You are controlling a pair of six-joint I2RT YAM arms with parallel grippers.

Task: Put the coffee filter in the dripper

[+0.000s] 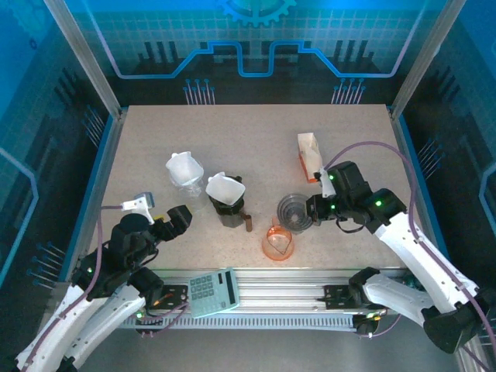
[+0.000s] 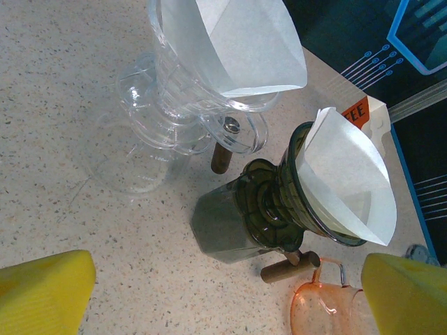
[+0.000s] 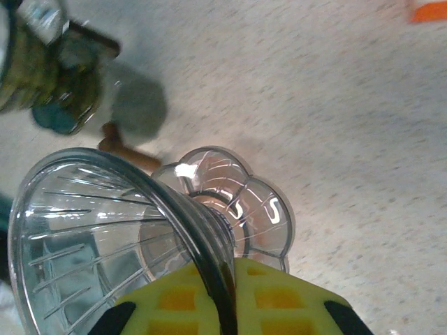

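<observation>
Coffee filter, white paper cone point(image 2: 349, 174): one sits in the dark green dripper on its dark server point(image 1: 226, 208), and another sits in the clear dripper on a clear carafe point(image 1: 184, 170). Coffee looks to be in the orange-and-white pack point(image 1: 310, 155), right rear of the speckled tabletop point(image 1: 256, 132).

Your right hand point(image 1: 314, 209) is clamped on the rim of the empty ribbed smoky-glass dripper point(image 3: 105, 244), with the rim running between the yellow pads. Your left hand point(image 1: 180, 219) is spread wide, holds nothing, and points at the dark green dripper.

Risks:
- It's a thin rim grip, so the ribbed dripper may tilt or slip if you lift or swing it fast.
- If you pull a filter out of the dark stack with the left hand, the tall stack could tip.
- Pinch the paper hard and it will crumple, then seat badly.

Around:
- The grey calculator point(image 1: 213, 293) lies on the front rail, out of play.
- The small orange glass cup point(image 1: 277, 242) sits just in front of the ribbed dripper. It's not in your way between the left hand and the dark green dripper.
</observation>
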